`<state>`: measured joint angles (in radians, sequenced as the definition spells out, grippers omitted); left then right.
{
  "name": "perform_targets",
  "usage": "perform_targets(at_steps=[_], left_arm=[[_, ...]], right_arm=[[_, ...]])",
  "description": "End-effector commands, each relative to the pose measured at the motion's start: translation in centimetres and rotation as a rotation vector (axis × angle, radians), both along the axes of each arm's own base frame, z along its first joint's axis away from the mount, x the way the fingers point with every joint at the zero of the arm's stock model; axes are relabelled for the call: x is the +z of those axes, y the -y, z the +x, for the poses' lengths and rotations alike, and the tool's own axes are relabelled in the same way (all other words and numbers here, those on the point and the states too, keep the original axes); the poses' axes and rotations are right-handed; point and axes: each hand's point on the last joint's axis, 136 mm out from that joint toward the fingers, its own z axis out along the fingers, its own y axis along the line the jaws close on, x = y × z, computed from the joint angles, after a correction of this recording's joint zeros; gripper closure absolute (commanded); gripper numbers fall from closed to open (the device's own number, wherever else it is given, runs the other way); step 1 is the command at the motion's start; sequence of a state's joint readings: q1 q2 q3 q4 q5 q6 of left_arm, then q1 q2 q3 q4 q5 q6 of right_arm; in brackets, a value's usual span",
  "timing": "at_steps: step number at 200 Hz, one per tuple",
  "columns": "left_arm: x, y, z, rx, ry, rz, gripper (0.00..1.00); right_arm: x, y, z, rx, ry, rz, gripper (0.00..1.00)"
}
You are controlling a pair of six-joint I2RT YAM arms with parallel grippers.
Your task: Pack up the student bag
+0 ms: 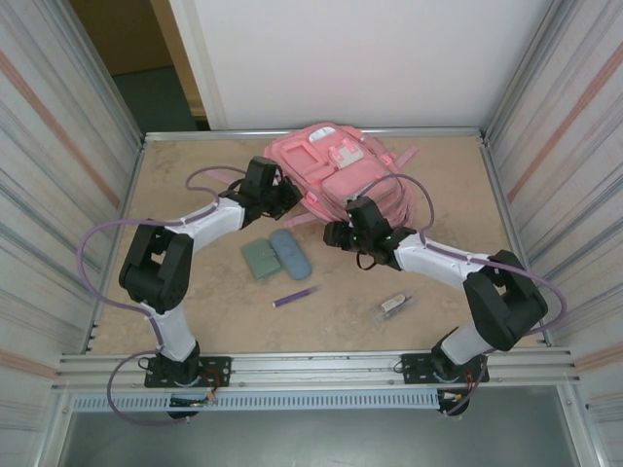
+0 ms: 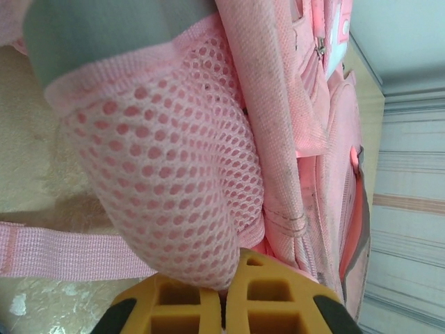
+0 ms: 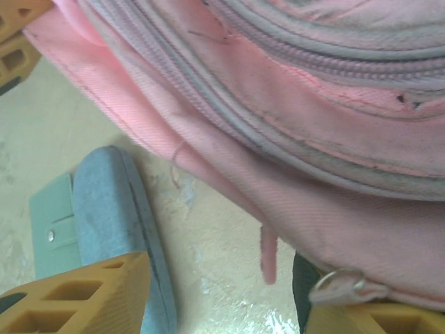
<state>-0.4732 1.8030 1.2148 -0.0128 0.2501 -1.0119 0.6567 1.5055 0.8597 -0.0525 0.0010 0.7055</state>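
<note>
**Item 1. Student bag** (image 1: pixel 336 170): a large pink fabric backpack with lighter pink and white front pockets. It lies front-up at the far middle of the beige table (image 1: pixel 438 292), with its straps trailing at the sides. The zip lines in the right wrist view run closed. Whether a compartment is open elsewhere cannot be told.

**Item 2. Left gripper** (image 2: pixel 224 309): a yellow-fingered claw with its jaws closed together. It pinches the lower edge of the bag's pink mesh side pocket (image 2: pixel 167 181), on the bag's left flank.

**Item 3. Right gripper** (image 3: pixel 229 313): its jaws stand apart and grip nothing. It is poised at the bag's near edge, with a metal zip-pull ring (image 3: pixel 339 284) just beside one finger.

**Item 4. Loose goods**, all on the table outside the bag:
- A flat green wallet-like case (image 1: pixel 259 259), near the bag's near-left corner.
- A blue-grey oval pouch (image 1: pixel 291 253), touching the case.
- A slim purple pen (image 1: pixel 295 296), nearer the arms.
- A small white and grey object (image 1: pixel 393 305), to the right of the pen and too small to identify.

**Status:** judged early.
- Done: nothing is visibly packed, and four pieces lie outside the bag.
- In hand: one arm appears to anchor the bag while the other goes for the zip.
- Left: open a compartment, load the four pieces, and close the bag.
</note>
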Motion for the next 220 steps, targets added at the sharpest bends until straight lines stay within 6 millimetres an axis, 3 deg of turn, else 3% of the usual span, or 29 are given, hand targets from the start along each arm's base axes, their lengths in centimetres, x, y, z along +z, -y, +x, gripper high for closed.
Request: perform_targets(at_steps=[1, 48, 67, 76, 84, 113, 136, 171, 220], left_arm=[[3.2, 1.7, -0.3, -0.056, 0.061, -0.082, 1.00], [4.6, 2.7, -1.6, -0.100, 0.069, -0.116, 1.00], [4.8, 2.6, -2.1, -0.099, 0.083, -0.106, 1.00], [4.7, 2.5, -2.1, -0.092, 0.081, -0.110, 1.00], [4.7, 2.6, -2.2, -0.096, 0.076, -0.118, 1.00], [4.5, 2.6, -2.5, -0.108, 0.074, -0.120, 1.00], [4.6, 2.5, -2.5, -0.112, 0.070, -0.126, 1.00], [3.9, 0.9, -1.5, -0.092, 0.076, -0.076, 1.00], [1.1, -3.3, 1.0, -0.041, 0.030, -0.031, 1.00]], right_arm=[[-0.1, 1.0, -0.7, 0.007, -0.031, -0.040, 0.44], [-1.4, 2.0, 1.0, -0.091, -0.067, -0.084, 0.52], [-1.6, 1.6, 1.5, -0.092, -0.050, -0.075, 0.66], [-1.5, 1.6, 1.8, -0.097, -0.044, -0.084, 0.68], [-1.5, 1.9, 1.9, -0.118, -0.043, -0.106, 0.68], [-1.9, 2.8, 2.3, -0.146, -0.015, -0.176, 0.83], [-2.3, 4.0, 2.1, -0.175, -0.041, -0.159, 1.00], [-3.4, 5.6, 1.2, -0.158, -0.097, -0.112, 1.00], [-2.1, 7.9, -0.2, -0.125, -0.062, -0.164, 1.00]])
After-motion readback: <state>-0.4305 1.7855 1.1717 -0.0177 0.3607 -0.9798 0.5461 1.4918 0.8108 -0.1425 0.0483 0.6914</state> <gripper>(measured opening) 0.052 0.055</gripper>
